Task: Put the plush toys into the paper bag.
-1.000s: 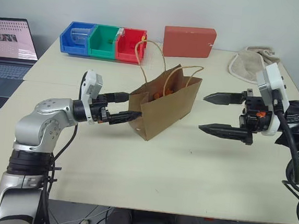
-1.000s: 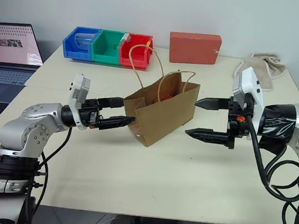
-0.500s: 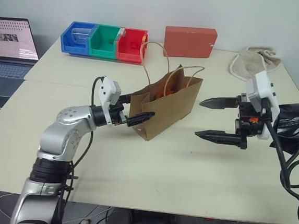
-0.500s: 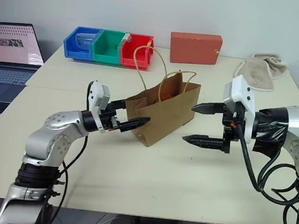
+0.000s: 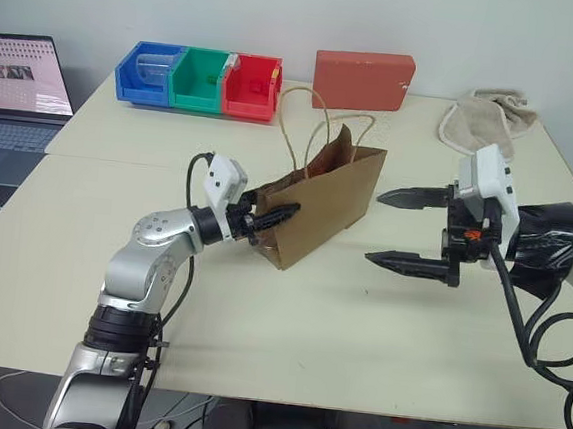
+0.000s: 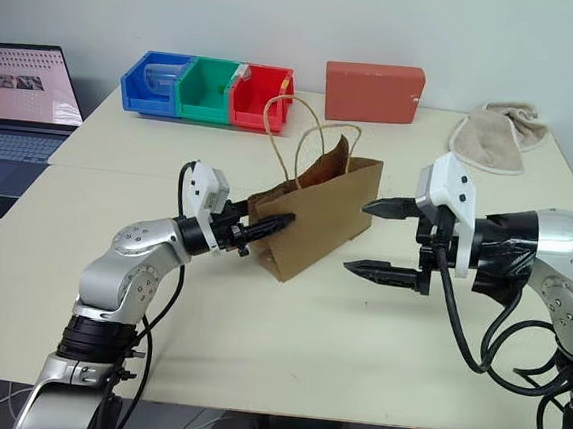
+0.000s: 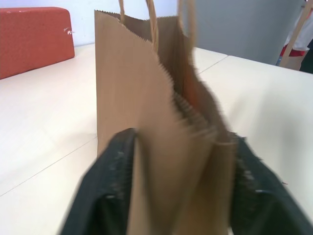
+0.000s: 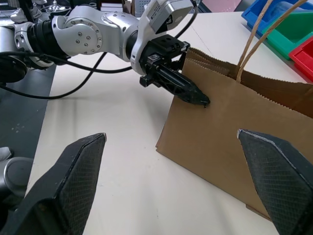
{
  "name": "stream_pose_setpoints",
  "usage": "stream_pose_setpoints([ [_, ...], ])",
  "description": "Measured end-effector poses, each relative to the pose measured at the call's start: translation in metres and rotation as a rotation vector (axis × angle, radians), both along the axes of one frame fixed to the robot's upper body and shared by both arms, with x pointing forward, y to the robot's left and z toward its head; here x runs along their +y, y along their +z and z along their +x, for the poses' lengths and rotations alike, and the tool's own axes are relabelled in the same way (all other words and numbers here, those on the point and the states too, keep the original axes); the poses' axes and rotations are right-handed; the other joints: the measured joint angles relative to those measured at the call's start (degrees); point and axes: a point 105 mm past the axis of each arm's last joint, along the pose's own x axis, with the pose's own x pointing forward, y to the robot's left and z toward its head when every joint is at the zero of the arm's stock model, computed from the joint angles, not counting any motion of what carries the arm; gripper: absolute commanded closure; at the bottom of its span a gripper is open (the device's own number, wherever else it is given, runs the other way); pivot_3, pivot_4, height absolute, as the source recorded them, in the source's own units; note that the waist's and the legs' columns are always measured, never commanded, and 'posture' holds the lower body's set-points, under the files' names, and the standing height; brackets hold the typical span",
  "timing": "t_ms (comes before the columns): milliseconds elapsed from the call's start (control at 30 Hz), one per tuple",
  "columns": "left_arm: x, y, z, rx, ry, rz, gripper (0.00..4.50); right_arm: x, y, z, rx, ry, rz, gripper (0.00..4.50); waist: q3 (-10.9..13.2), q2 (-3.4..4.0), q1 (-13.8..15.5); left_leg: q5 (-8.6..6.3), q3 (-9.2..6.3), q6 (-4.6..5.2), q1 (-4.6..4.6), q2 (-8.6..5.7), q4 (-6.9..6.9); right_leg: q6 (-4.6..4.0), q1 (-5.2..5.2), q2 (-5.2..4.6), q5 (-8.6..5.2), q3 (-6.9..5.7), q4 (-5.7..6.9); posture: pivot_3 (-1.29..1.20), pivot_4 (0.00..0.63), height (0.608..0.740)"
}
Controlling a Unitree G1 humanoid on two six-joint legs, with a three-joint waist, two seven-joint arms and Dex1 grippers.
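**Left gripper clamps bag edge**

Left gripper has moved in and now pinches the left end wall of the brown kraft paper bag mid-table. Right gripper stays spread, empty, just right. Toys: orange inside bag, unclear.

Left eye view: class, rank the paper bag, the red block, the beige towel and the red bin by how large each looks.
1. paper bag
2. red block
3. beige towel, which looks close to the block in size
4. red bin
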Motion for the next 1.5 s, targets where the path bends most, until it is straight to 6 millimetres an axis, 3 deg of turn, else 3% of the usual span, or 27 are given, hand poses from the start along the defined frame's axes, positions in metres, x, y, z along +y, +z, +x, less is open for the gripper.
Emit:
stream_pose_setpoints([
  [133,0.0,-0.004,0.003,0.008,0.009,-0.009,4.44,0.001,-0.003,0.001,-0.002,-0.004,-0.004,0.0,0.0,0.0,0.0,0.0,0.0,0.0,0.0,0.0,0.0,0.0,0.0,0.0,0.0,0.0,0.0,0.0,0.15,0.74],
  [167,0.0,-0.006,0.004,0.011,0.011,-0.01,4.47,0.001,-0.003,0.001,-0.003,-0.005,-0.004,0.0,0.0,0.0,0.0,0.0,0.0,0.0,0.0,0.0,0.0,0.0,0.0,0.0,0.0,0.0,0.0,0.0,0.15,0.74],
  [467,-0.003,0.001,0.003,0.007,-0.077,-0.019,4.47,-0.003,-0.008,0.006,-0.063,-0.055,0.012,0.0,0.0,0.0,0.0,0.0,-0.03,0.0,-0.02,0.0,0.0,0.0,-0.01,0.0,0.0,-0.03,0.0,0.0,0.15,0.74],
  [667,-0.006,0.021,-0.007,0.004,-0.26,-0.013,4.47,-0.032,-0.007,0.0,-0.09,-0.155,-0.029,0.0,0.0,0.0,0.19,0.0,-0.01,0.0,-0.03,-0.03,0.01,0.0,0.02,-0.02,0.0,-0.01,-0.03,0.0,0.15,0.74],
  [933,-0.04,0.012,-0.004,0.065,-0.465,0.024,4.47,-0.079,0.0,-0.028,-0.008,-0.341,-0.061,0.0,-0.01,0.0,0.37,0.0,0.0,0.0,-0.02,-0.03,0.05,0.0,0.06,-0.01,0.0,0.0,-0.03,0.0,0.15,0.74],
  [1100,-0.058,0.0,-0.004,0.092,-0.55,0.042,4.47,-0.091,-0.001,-0.04,-0.003,-0.424,-0.082,0.0,-0.01,0.0,-0.16,0.0,0.02,0.01,0.01,-0.02,0.05,0.01,0.05,0.0,0.0,0.02,0.0,0.0,0.15,0.74],
  [1233,-0.061,-0.006,-0.002,0.079,-0.563,0.073,4.47,-0.09,-0.002,-0.044,-0.011,-0.432,-0.093,0.0,-0.01,0.0,-0.18,0.0,0.02,0.01,0.01,-0.02,0.07,0.03,0.06,0.0,0.01,0.04,0.0,0.0,0.15,0.74],
  [1333,-0.059,-0.011,0.002,0.089,-0.547,0.102,3.83,-0.088,-0.002,-0.045,-0.009,-0.428,-0.089,0.0,-0.01,0.0,-0.08,0.0,0.01,0.01,-0.02,-0.03,0.09,0.05,0.06,0.0,0.02,0.04,-0.02,0.0,0.15,0.74],
  [1500,-0.055,-0.013,0.001,0.104,-0.553,0.123,2.26,-0.086,-0.002,-0.045,-0.014,-0.43,-0.088,0.0,-0.01,0.0,-0.04,0.0,0.01,0.01,-0.03,-0.03,0.09,0.05,0.06,0.0,0.02,0.03,-0.02,0.0,0.15,0.74],
])
